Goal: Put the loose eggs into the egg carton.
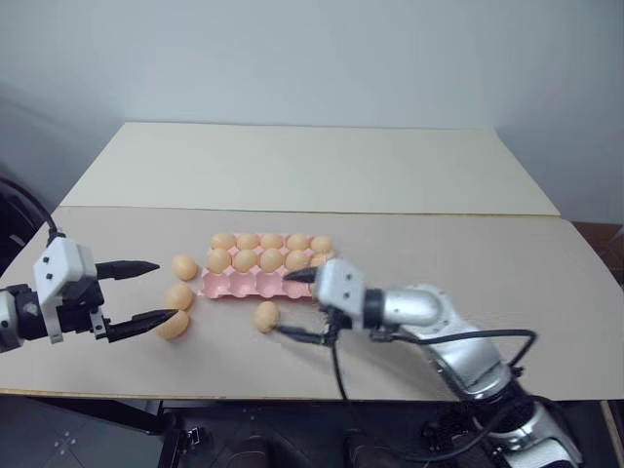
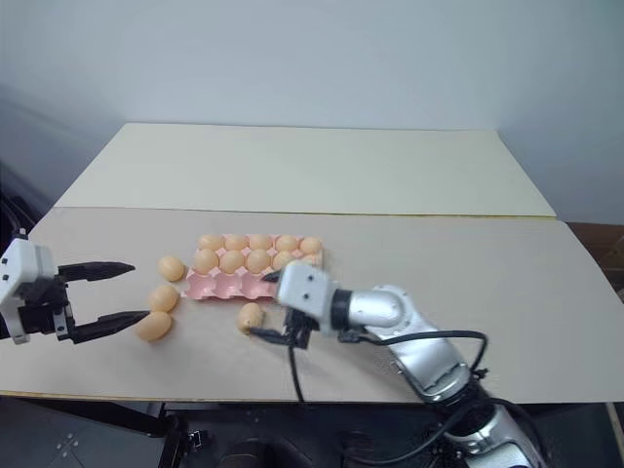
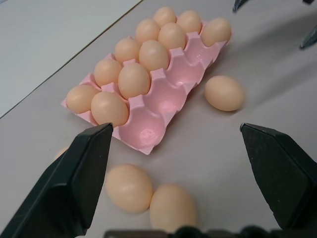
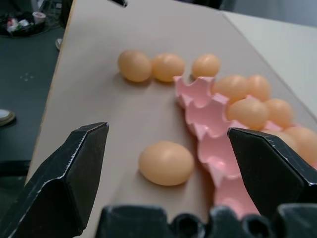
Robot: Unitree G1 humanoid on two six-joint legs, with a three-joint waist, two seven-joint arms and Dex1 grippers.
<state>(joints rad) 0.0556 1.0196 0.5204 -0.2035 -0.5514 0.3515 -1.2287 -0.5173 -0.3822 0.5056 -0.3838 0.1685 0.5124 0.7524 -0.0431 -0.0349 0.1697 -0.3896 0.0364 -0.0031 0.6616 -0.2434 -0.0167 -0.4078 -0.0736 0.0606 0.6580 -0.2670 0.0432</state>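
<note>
Between my right gripper's (image 4: 166, 183) spread fingers lay 1 loose egg (image 4: 166, 162), unheld, beside the egg carton (image 4: 210, 119). My left gripper (image 1: 151, 292) gaped empty near 3 eggs (image 1: 178, 296).

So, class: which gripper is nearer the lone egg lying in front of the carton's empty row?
Right. The right gripper is open with its fingers either side of that lone egg. The left gripper, also open, sits off by the three other loose eggs.
</note>
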